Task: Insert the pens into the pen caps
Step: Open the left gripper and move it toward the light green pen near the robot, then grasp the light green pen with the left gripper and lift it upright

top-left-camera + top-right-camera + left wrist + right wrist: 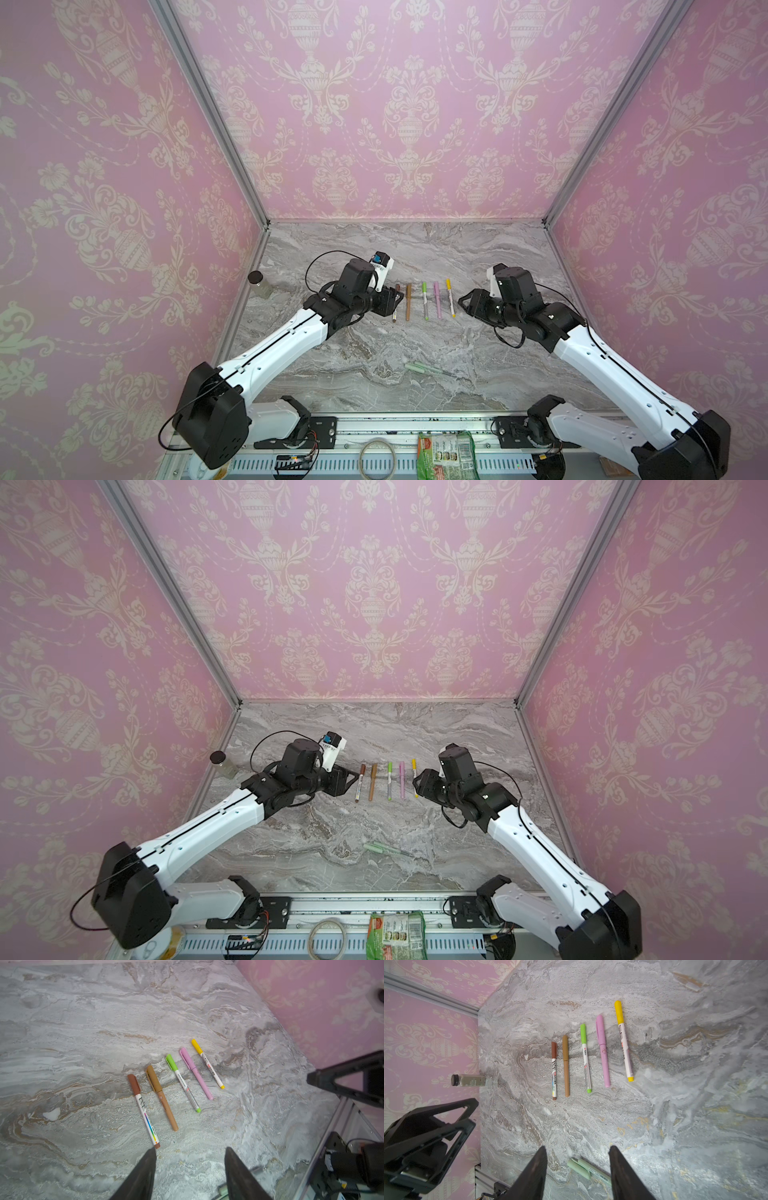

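Left gripper and right gripper are both gaping, gripping nothing, hovering over the marble table inside pink-papered walls.

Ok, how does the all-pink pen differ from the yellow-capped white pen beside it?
The all-pink pen has a pink barrel matching its cap; the yellow-capped white pen has a white printed barrel. The yellow-capped white pen ends the row; the pink one sits one place inward. Both lie flat, capped, parallel.
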You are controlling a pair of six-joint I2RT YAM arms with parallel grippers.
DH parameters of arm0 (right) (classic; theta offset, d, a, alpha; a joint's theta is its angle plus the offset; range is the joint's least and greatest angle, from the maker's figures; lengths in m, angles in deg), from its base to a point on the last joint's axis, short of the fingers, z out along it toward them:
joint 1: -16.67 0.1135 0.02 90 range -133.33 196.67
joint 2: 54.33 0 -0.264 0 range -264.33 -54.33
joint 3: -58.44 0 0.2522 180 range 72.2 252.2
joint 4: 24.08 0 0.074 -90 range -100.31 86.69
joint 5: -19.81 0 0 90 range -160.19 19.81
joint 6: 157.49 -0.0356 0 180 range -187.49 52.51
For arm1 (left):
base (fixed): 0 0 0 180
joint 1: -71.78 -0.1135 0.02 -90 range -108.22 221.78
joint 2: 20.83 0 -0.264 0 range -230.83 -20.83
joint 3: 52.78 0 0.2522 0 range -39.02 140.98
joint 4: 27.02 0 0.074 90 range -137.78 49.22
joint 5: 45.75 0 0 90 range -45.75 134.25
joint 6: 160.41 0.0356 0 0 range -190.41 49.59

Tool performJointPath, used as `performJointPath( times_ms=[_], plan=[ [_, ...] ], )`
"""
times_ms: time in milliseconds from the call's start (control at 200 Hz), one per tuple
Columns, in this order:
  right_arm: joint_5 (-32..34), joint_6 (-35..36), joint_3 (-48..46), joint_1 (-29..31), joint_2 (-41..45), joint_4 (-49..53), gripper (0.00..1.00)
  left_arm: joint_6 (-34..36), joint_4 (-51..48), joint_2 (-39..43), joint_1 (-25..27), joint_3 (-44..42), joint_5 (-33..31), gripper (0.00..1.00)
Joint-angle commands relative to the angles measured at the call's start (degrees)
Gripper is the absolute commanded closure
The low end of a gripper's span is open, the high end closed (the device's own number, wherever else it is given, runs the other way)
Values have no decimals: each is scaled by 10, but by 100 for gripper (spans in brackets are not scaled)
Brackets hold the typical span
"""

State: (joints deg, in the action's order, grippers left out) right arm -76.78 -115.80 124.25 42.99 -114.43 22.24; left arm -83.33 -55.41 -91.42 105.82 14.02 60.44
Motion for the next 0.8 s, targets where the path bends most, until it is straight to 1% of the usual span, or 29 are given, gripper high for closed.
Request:
performJointPath(
  times_ms=[0, 70, 130, 215, 275, 430, 560, 660, 796],
  plan=[
    [22, -37, 21, -4, 14, 78, 49, 120, -24, 38, 11, -18, 95, 43],
    [24, -50, 30, -6, 17, 101, 48, 173, -59, 44, 38, -11, 112, 40],
    [23, -58, 41, -12, 18, 121, 48, 219, -95, 35, 71, 1, 111, 38],
    [22, -62, 49, -29, 22, 138, 47, 265, -140, 3, 116, 19, 95, 36],
    [11, -66, 44, -50, 29, 138, 46, 285, -166, -29, 147, 33, 68, 36],
    [-49, -81, -3, -124, 55, 102, 46, 303, -202, -119, 222, 72, -12, 35],
    [-102, -94, -52, -168, 64, 56, 46, 304, -201, -185, 270, 98, -44, 35],
    [-124, -91, -71, -184, 59, 40, 46, 303, -198, -231, 290, 120, -65, 35],
    [-131, -78, -77, -194, 58, 37, 47, 302, -203, -282, 295, 144, -81, 36]
  ],
)
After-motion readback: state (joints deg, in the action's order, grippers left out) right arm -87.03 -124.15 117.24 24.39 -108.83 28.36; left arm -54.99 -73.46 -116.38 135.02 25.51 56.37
